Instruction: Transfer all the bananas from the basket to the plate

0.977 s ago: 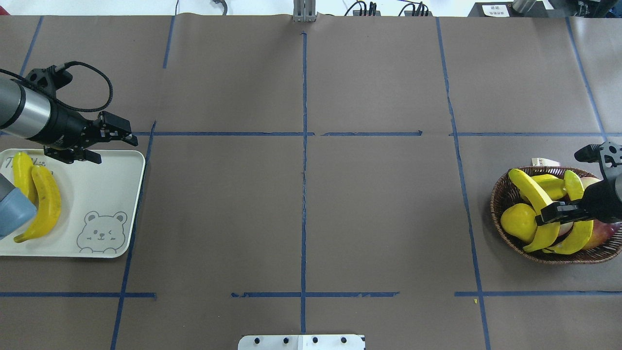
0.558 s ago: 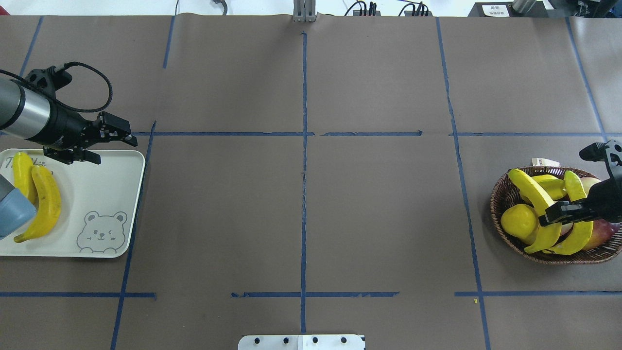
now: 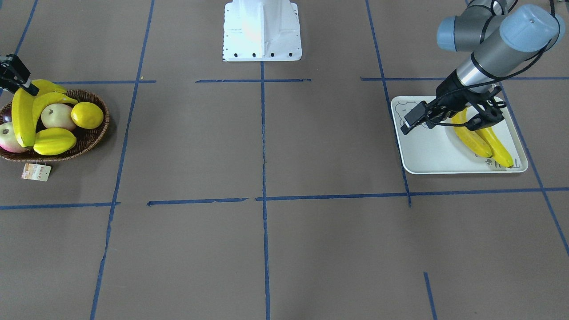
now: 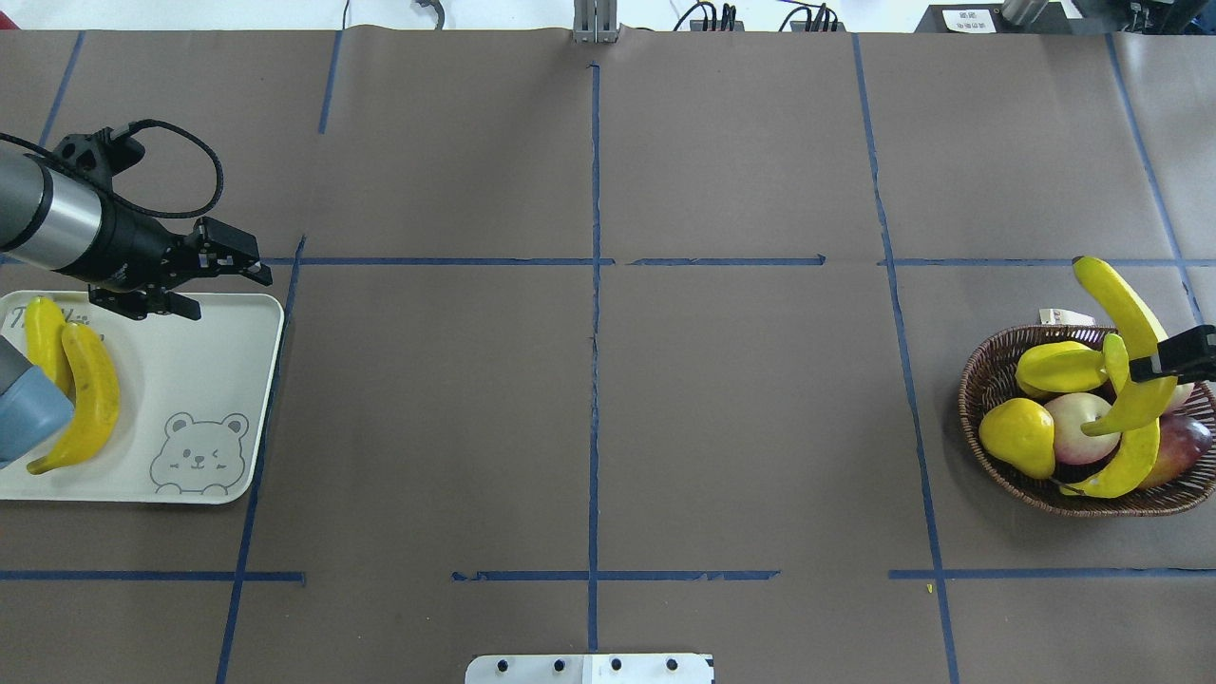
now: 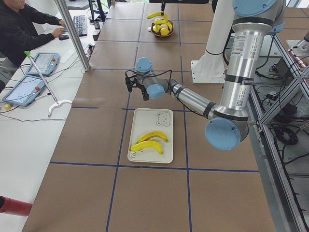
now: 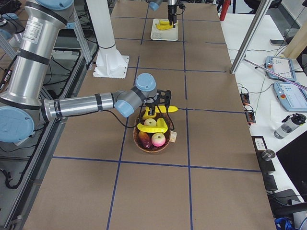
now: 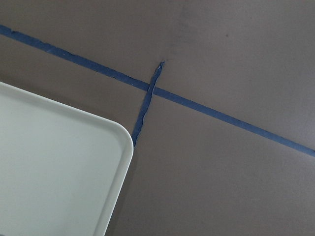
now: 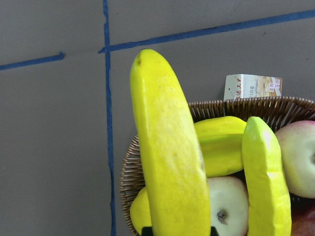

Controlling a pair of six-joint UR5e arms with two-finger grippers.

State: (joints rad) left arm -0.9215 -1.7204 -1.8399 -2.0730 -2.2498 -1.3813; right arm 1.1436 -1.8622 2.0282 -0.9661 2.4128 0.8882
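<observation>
My right gripper (image 4: 1154, 366) is shut on a long yellow banana (image 4: 1126, 323) and holds it tilted above the brown wicker basket (image 4: 971, 399) at the right. The same banana fills the right wrist view (image 8: 167, 157). A second banana (image 4: 1126, 461) lies in the basket. Two bananas (image 4: 90, 399) (image 4: 43, 337) lie on the pale plate (image 4: 190, 351) with the bear outline at the left. My left gripper (image 4: 214, 283) hovers open and empty over the plate's far right corner (image 7: 118, 142).
The basket also holds a starfruit (image 4: 1059, 366), a lemon (image 4: 1016, 437), a pale apple (image 4: 1073, 427) and a red fruit (image 4: 1183, 442). Its paper tag (image 8: 253, 87) lies on the far side. Blue tape lines cross the brown table (image 4: 589, 399).
My right gripper has lifted the banana up out of the basket, away from the lemon and apple. The left arm has barely moved.
</observation>
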